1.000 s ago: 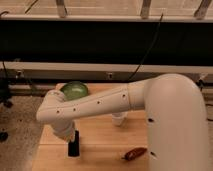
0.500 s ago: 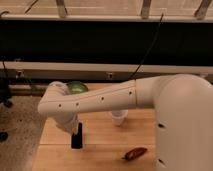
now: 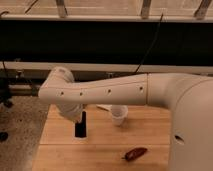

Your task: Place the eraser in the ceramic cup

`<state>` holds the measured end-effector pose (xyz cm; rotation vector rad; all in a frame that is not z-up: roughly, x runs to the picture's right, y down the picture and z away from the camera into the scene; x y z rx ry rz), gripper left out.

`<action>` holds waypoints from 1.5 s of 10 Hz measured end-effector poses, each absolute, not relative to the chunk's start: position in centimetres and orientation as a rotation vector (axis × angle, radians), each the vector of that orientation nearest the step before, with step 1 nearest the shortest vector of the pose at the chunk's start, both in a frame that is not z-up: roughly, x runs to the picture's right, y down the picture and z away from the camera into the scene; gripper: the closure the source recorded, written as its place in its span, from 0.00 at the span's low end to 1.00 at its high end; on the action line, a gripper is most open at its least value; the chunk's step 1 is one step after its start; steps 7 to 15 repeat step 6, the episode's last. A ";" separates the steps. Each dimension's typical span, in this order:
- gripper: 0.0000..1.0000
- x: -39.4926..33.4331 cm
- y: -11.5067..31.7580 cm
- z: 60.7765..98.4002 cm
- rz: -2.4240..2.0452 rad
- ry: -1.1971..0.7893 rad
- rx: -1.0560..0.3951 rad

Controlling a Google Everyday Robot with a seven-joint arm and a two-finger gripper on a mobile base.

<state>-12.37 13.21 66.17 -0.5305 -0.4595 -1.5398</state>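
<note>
Because the eraser must go into the ceramic cup point(image 3: 118, 115), the white arm point(image 3: 107, 92) is stretched leftward across the wooden worktop point(image 3: 105, 145), its wrist bent downward. The claw point(image 3: 80, 122) hangs at the worktop's left part, apparently clamped on the black eraser point(image 3: 81, 126), held upright well above the wood. The cup stands near, to its right; a dark red chilli-shaped thing point(image 3: 135, 153) lies well apart, nearer the front.

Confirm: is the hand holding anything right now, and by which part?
Yes, the eraser, by its upper end. The hand is right above the eraser, which hangs upright in the air left of the ceramic cup.
</note>
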 end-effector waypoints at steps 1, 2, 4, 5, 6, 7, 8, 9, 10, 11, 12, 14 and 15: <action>1.00 -11.4 12.0 66.0 -1.531 -0.458 -0.520; 1.00 -10.2 10.9 65.9 -1.515 -0.461 -0.519; 1.00 -7.2 8.7 66.5 -1.474 -0.451 -0.532; 1.00 -5.8 7.8 66.9 -1.455 -0.446 -0.547; 1.00 -5.0 7.2 67.2 -1.440 -0.442 -0.559; 1.00 -5.0 7.2 67.2 -1.440 -0.442 -0.559; 1.00 -5.0 7.2 67.2 -1.440 -0.442 -0.559; 1.00 -5.0 7.2 67.2 -1.440 -0.442 -0.559; 1.00 -5.0 7.2 67.2 -1.440 -0.442 -0.559; 1.00 -5.0 7.2 67.2 -1.440 -0.442 -0.559; 1.00 -5.0 7.2 67.2 -1.440 -0.442 -0.559; 1.00 -5.0 7.2 67.2 -1.440 -0.442 -0.559; 1.00 -5.0 7.2 67.2 -1.440 -0.442 -0.559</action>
